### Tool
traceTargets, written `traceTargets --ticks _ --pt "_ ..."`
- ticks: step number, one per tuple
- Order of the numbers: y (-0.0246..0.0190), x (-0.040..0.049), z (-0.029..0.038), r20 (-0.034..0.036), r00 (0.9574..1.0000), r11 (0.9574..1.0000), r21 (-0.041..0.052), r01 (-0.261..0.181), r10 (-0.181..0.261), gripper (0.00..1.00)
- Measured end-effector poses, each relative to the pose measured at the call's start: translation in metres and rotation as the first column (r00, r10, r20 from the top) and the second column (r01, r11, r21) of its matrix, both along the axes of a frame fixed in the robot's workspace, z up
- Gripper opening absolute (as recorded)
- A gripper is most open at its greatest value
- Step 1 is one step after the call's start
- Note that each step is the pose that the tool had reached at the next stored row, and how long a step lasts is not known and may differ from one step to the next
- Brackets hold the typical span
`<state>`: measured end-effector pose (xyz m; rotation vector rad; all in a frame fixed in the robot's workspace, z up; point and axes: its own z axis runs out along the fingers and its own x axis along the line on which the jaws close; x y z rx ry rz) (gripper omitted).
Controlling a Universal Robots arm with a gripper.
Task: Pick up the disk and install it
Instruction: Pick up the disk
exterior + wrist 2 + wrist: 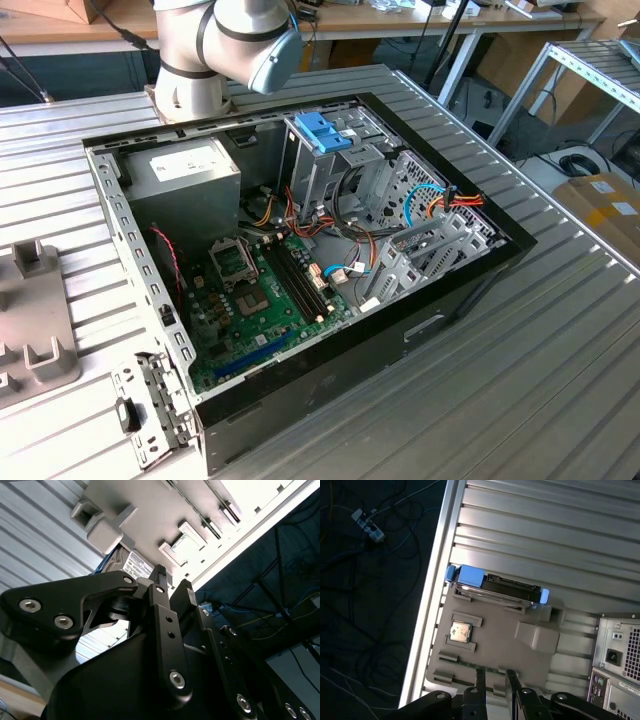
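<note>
Black gripper (495, 674) hung above the grey moulded plastic tray (530, 635) with its 2 fingers narrowly apart, empty. The dark-grey, blue-framed rectangular disk (501, 587) sat at the tray's edge.

Ribbed metal table (560, 330) had the open PC case (420, 325) sitting pretty much dead centre in the exterior view. A grey tray (40, 350) sat at 9 o'clock from the case, a little apart from it. A metal bracket (150, 410) attached to the case stuck out around 8 o'clock, just beside the case's corner. The arm base (185, 95) stood at 11 o'clock.
</note>
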<state>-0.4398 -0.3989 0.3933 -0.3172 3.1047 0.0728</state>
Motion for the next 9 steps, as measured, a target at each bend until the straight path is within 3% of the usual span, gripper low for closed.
traceTargets --ticks 9 --pt "0.0000 0.0000 0.0000 0.0000 0.9988 0.9988 0.0000 -0.050 0.050 0.30"
